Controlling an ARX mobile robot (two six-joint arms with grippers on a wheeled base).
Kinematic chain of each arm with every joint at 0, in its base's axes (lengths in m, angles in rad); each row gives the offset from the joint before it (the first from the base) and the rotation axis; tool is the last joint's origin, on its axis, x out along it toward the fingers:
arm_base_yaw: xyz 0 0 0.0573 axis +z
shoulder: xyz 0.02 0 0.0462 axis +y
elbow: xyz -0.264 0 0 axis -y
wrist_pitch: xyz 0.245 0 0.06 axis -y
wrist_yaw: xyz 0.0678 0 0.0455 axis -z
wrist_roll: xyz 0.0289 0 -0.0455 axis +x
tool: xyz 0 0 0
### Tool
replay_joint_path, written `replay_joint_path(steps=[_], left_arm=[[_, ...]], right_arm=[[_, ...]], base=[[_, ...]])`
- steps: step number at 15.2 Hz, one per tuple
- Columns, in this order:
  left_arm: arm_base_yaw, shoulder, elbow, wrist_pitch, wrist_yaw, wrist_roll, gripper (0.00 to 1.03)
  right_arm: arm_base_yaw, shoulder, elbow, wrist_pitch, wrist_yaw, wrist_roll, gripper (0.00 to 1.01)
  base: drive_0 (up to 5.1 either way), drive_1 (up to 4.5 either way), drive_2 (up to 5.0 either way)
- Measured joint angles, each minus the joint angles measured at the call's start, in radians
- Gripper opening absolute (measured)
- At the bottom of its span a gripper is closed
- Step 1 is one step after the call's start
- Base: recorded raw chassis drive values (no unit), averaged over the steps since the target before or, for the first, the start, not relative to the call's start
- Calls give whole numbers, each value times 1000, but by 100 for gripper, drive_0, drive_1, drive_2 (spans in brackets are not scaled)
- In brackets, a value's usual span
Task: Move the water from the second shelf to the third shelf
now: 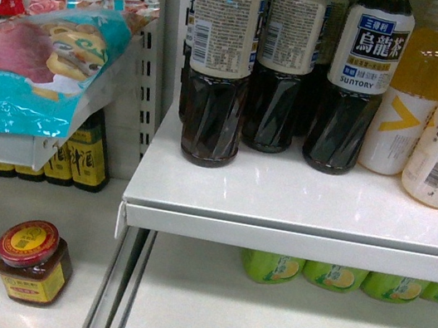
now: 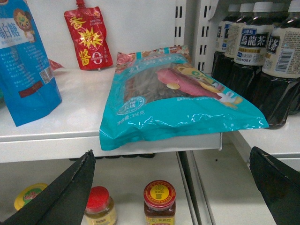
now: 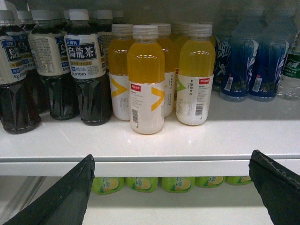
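On the white shelf (image 3: pixel 187 140) we count two front yellow plastic juice bottles (image 3: pixel 146 79); both grippers' black fingers (image 3: pixel 61 197) stand apart, empty.

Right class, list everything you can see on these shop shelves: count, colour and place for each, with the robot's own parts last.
Oolong tea bottles: several, dark with cream labels, right shelf, left end.
Yellow drink bottles: several, orange-yellow over white, beside the tea.
Blue bottles: several, blue, right of the yellow drinks.
Water bottle: one, clear with green label, far right, cut off by the edge.
Green bottles: a row, light green, shelf below.
Snack bag: one, teal, overhanging the left shelf.
Red pouch: one, back of the left shelf.
Blue bag: one, left shelf.
Jars: at least three, red or yellow lids, lower left shelf.
Left gripper: black, open.
Right gripper: black, open.
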Motion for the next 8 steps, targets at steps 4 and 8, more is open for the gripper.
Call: replay_joint_path(steps=[4,8], left_arm=[[0,0,0,0,0,0,98],[0,0,0,0,0,0,98]], right_arm=[[0,0,0,0,0,0,98],[0,0,0,0,0,0,98]], base=[[0,0,0],[0,0,0]])
